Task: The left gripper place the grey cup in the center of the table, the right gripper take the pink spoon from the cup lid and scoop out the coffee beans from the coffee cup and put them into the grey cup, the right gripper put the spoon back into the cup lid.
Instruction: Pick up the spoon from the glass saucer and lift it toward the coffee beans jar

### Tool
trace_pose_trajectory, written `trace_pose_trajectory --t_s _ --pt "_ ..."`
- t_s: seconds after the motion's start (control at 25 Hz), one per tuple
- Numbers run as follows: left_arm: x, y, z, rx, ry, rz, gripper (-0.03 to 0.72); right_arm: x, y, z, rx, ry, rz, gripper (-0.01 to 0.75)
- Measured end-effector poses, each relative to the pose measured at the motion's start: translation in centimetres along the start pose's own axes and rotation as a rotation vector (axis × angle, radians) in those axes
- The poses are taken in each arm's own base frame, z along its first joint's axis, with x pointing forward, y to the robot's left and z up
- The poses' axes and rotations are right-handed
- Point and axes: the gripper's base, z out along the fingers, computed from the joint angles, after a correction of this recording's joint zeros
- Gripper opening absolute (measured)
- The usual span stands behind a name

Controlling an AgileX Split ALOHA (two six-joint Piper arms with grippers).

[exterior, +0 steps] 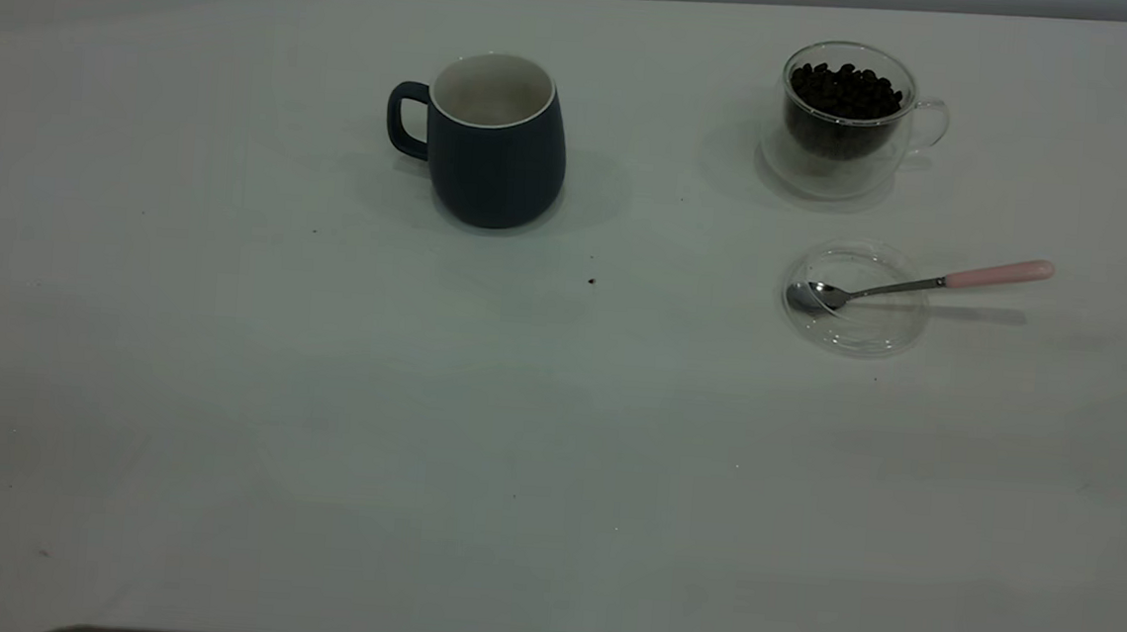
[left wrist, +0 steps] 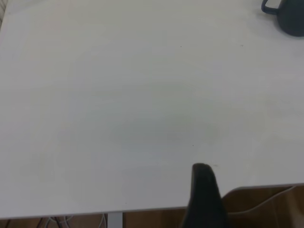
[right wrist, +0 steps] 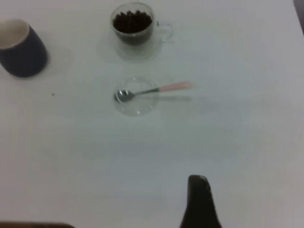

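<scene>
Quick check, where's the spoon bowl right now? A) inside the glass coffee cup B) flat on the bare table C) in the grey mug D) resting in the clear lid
D: the pink spoon lies with its metal bowl inside the cup lid, its pink handle sticking out past the rim over the table, nearer the camera than the coffee cup.

We see the white table (exterior: 318,418) carrying the grey cup (exterior: 496,148) upright at centre rear, the coffee cup (exterior: 840,117) of coffee beans (exterior: 845,88) to its right, and the cup lid (exterior: 861,322) nearer, the pink spoon (exterior: 923,284) resting in it.
</scene>
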Motion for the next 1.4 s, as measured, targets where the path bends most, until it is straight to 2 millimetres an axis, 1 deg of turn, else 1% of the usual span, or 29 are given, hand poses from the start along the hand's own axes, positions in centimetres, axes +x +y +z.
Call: trace_pose_trajectory --t_s 0.04,0.12,0.24,0.36,0.44,0.48,0.6,0.64,0.72,0.88,1.0,1.12,1.2,1.32,1.4 --pt "0.0 0.0 0.0 0.0 0.0 0.0 0.586 -0.3 0.1 0.0 -0.01 -0.023 0.007 0.591" --pt "0.0 0.0 0.0 0.0 0.0 0.0 0.586 -1.5 0.3 0.3 -0.035 -0.071 0.031 0.591" --pt "0.0 0.0 0.0 0.0 0.0 -0.001 0.586 -3.7 0.2 2.4 -0.042 -0.054 0.063 0.583" --pt "0.0 0.0 0.0 0.0 0.001 -0.003 0.586 -5.6 -0.2 5.8 -0.023 0.028 0.04 0.561" --pt "0.0 0.0 0.0 0.0 0.001 -0.003 0.586 -6.8 -0.5 8.4 -0.019 0.081 0.003 0.541" --pt "0.0 0.0 0.0 0.0 0.001 -0.003 0.586 -7.4 -0.7 10.1 -0.02 0.131 -0.019 0.533" --pt "0.0 0.0 0.0 0.0 0.001 -0.003 0.586 -9.1 -1.0 14.0 -0.036 0.197 -0.084 0.522" --pt "0.0 0.0 0.0 0.0 0.001 -0.003 0.586 -9.6 -1.2 15.7 -0.045 0.232 -0.099 0.52" --pt "0.0 0.0 0.0 0.0 0.001 -0.003 0.586 -10.6 -1.3 18.2 -0.068 0.267 -0.13 0.52" --pt "0.0 0.0 0.0 0.0 0.001 -0.003 0.586 -11.4 -1.5 23.4 -0.121 0.335 -0.167 0.52" --pt "0.0 0.0 0.0 0.0 0.001 -0.003 0.586 -11.0 -1.9 27.4 -0.147 0.392 -0.169 0.52" --pt "0.0 0.0 0.0 0.0 0.001 -0.003 0.586 -10.3 -2.9 30.8 -0.168 0.453 -0.145 0.52" --pt "0.0 0.0 0.0 0.0 0.001 -0.003 0.586 -9.3 -4.0 32.6 -0.175 0.501 -0.1 0.52" --pt "0.0 0.0 0.0 0.0 0.001 -0.003 0.586 -7.8 -6.1 34.5 -0.18 0.549 -0.037 0.52" --pt "0.0 0.0 0.0 0.0 0.001 -0.003 0.586 -6.4 -7.6 35.8 -0.201 0.588 -0.009 0.52"
